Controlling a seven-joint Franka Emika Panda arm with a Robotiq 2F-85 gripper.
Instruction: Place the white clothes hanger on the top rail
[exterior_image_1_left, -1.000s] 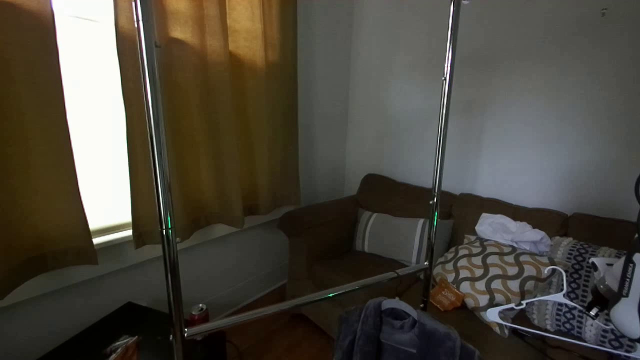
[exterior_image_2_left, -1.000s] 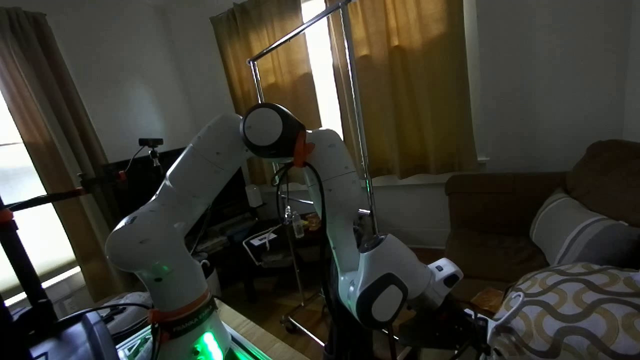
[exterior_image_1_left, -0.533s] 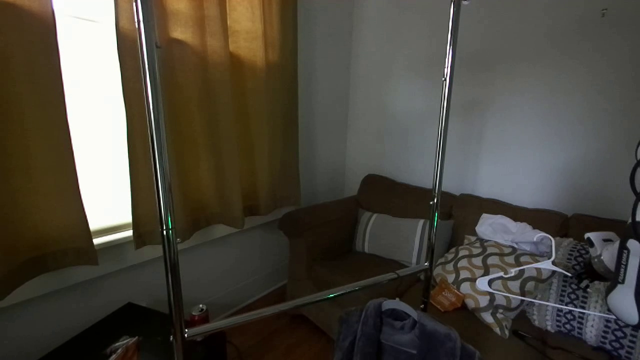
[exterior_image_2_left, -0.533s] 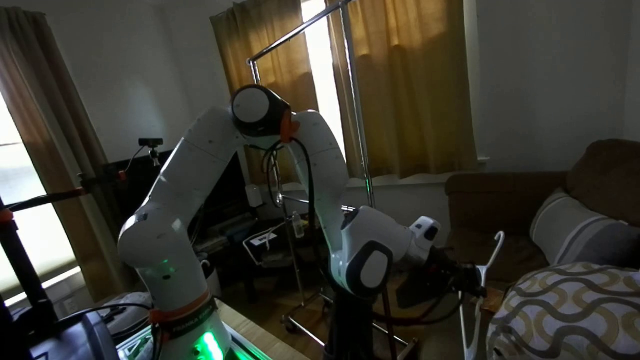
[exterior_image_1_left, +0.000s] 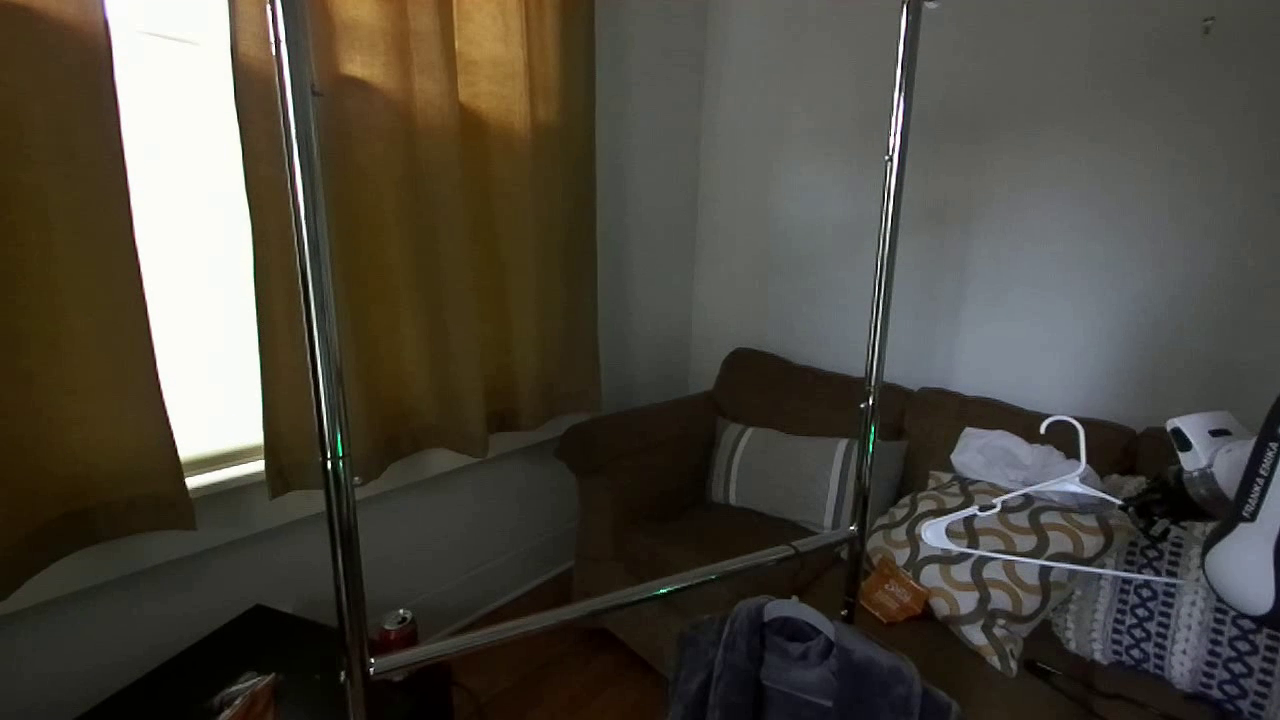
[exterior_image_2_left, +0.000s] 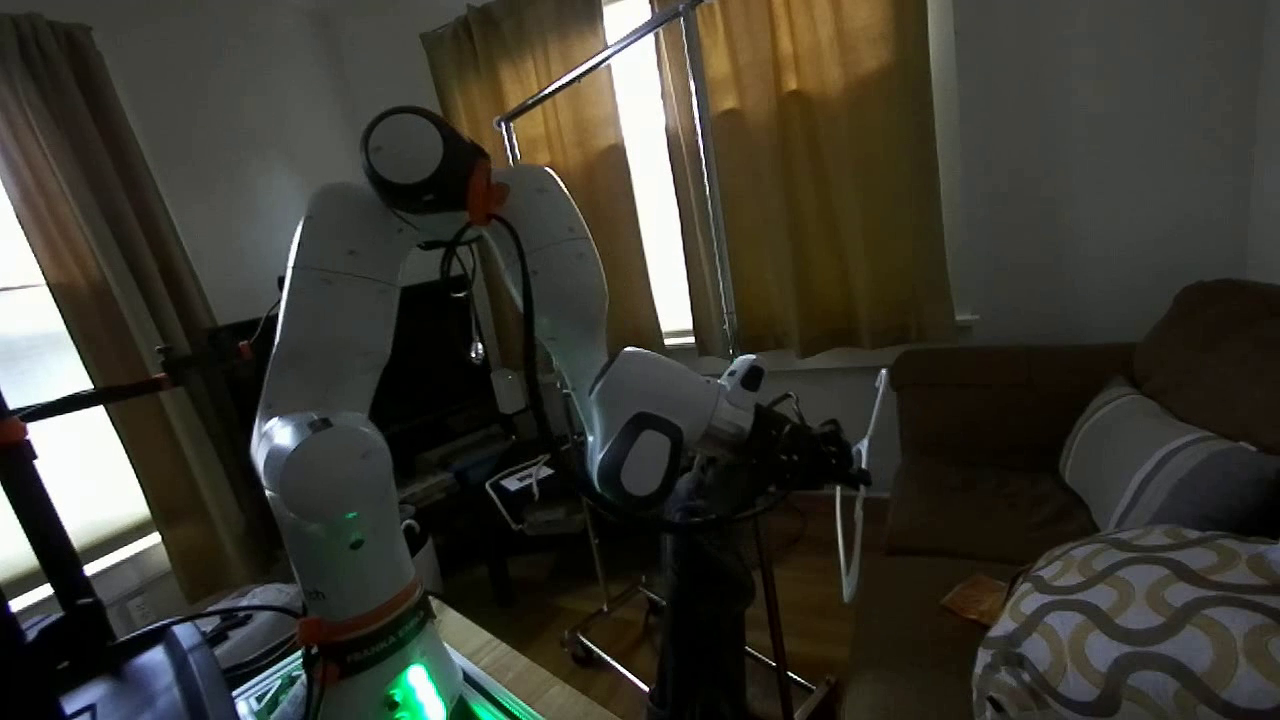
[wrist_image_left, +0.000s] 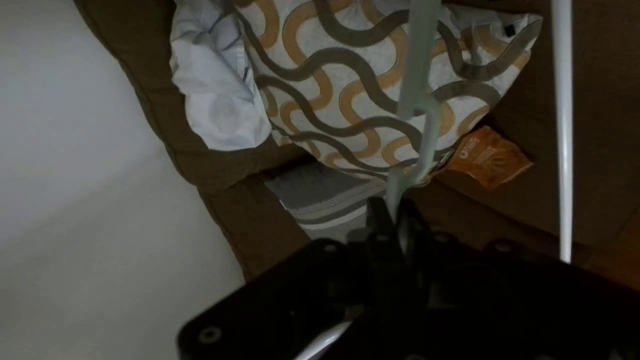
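The white clothes hanger hangs upright in the air with its hook up, in both exterior views. My gripper, also in both exterior views, is shut on the hanger's sloping shoulder near the neck. In the wrist view the fingertips pinch the pale hanger arm, and the bottom bar runs along the right. The top rail of the chrome rack shows in an exterior view, well above and left of the hanger, behind the arm.
The rack's upright posts and lower crossbar stand left of the hanger. A grey garment hangs low beside the crossbar. The brown sofa holds a patterned pillow and an orange packet. A dark side table stands at left.
My gripper has lifted the hanger from low by the sofa pillows and carried it left in both exterior views. The arm's elbow has risen and drawn back. The rack has not moved.
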